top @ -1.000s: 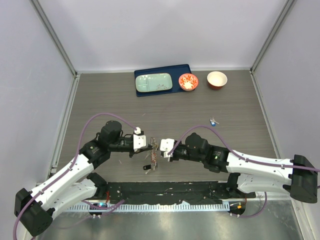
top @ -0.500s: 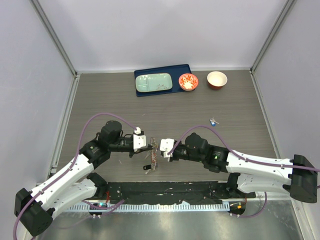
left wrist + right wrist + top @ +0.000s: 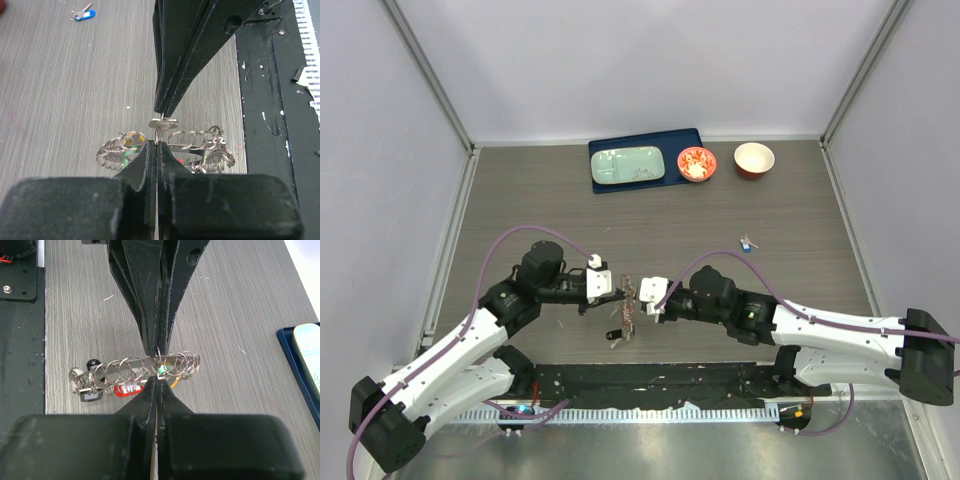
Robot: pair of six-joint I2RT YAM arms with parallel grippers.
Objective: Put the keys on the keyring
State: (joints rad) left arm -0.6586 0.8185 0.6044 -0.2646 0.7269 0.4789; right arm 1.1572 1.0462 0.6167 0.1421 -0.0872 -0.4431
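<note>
So the keyring is front and centre, with a loose key off to its right, further back. The dish sits on the tray at the back, with a bowl just right of it and a second bowl right of that.

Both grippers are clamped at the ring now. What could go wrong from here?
1. The left gripper and right gripper hold the thin keyring only by their tips; a slip could drop it with its keys.
2. Those tips almost touch, so a small push may knock them together.
3. The blue key lies well apart; fetching it probably means one gripper lets go.
</note>
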